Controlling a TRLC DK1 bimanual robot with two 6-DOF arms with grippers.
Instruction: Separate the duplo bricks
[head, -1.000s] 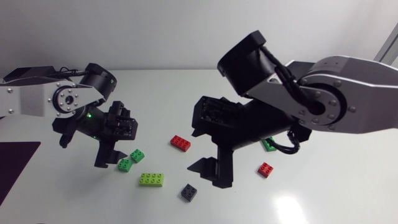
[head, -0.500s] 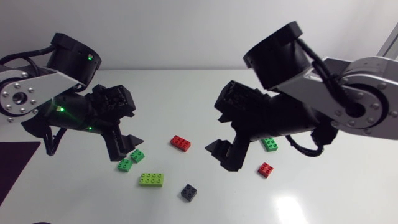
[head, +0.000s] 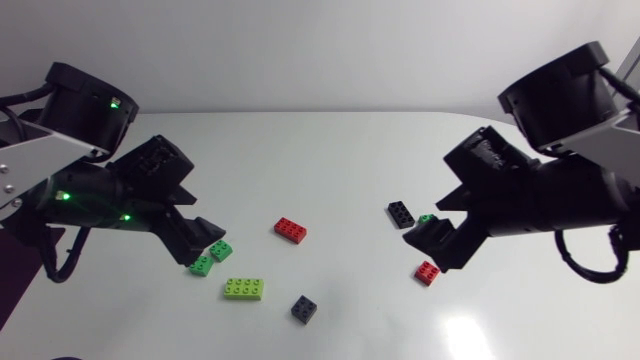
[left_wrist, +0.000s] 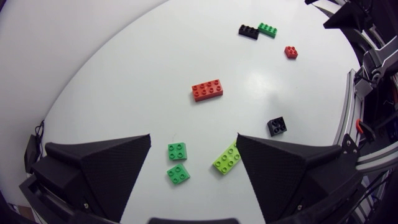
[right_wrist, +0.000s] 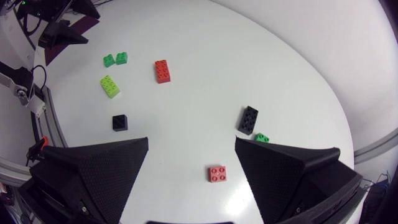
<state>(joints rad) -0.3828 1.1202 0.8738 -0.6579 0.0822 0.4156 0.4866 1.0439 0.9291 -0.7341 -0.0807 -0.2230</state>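
Observation:
Loose duplo bricks lie apart on the white table (head: 340, 160): a red long brick (head: 291, 230), two small green bricks (head: 220, 250) (head: 201, 266), a lime long brick (head: 244, 289), a small black brick (head: 303, 309), a black long brick (head: 401, 214) touching a green brick (head: 426, 218), and a small red brick (head: 427, 273). My left gripper (head: 197, 243) hangs open above the two small greens (left_wrist: 178, 151). My right gripper (head: 436, 248) is open above the small red brick (right_wrist: 217, 174), partly hiding the green one (right_wrist: 262, 137). Neither holds anything.
A dark purple mat (head: 15, 265) lies at the table's left edge. The table's rounded far edge curves behind the bricks. In the left wrist view the red long brick (left_wrist: 207, 90) lies ahead of the open fingers.
Both arms have drawn back from the middle, the left one leftward and the right one rightward. The right arm's retreat has uncovered the black long brick and part of the green one.

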